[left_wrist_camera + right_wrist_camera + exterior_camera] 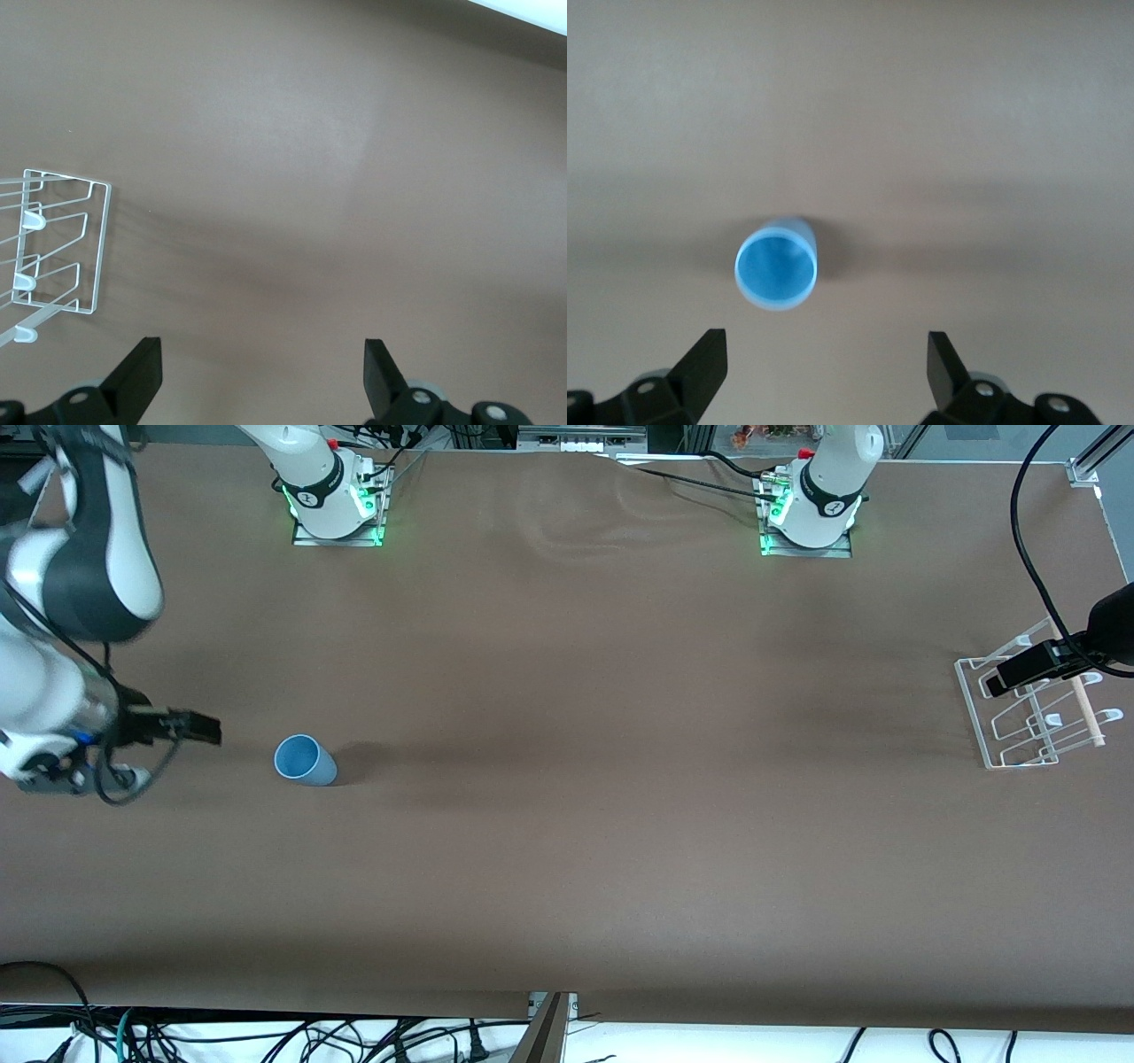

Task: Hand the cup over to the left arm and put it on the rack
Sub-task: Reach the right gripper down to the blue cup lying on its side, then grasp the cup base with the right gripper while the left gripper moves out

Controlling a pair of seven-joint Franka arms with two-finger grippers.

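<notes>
A small light-blue plastic cup stands upright on the brown table toward the right arm's end, the right gripper just beside it. The left gripper hangs over the white wire rack.

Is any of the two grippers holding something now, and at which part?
Nothing is held. The right gripper is open beside the cup, apart from it. The left gripper is open over the rack.
</notes>
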